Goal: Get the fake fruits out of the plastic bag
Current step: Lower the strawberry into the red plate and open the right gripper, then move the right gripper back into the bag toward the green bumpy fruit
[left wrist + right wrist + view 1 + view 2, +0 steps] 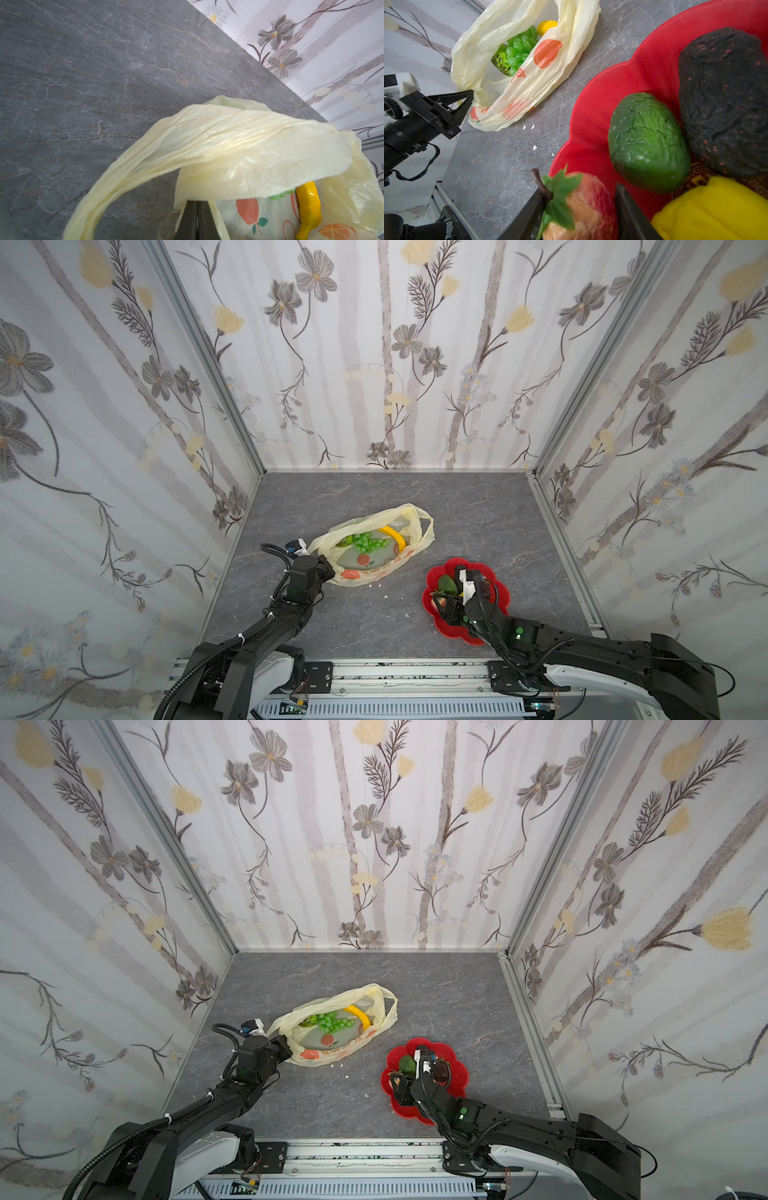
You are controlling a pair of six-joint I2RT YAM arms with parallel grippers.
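Loosely slumped on the grey stone-look counter (478,506): thin crinkly plastic bag (401,512), rim pinched in the shut left jaws, beady grapes (368,542) and curved banana (394,535) inside. Astride a wrinkled strawberry (587,205) at the scalloped red dish (591,128) rim: right jaws, grip unclear.
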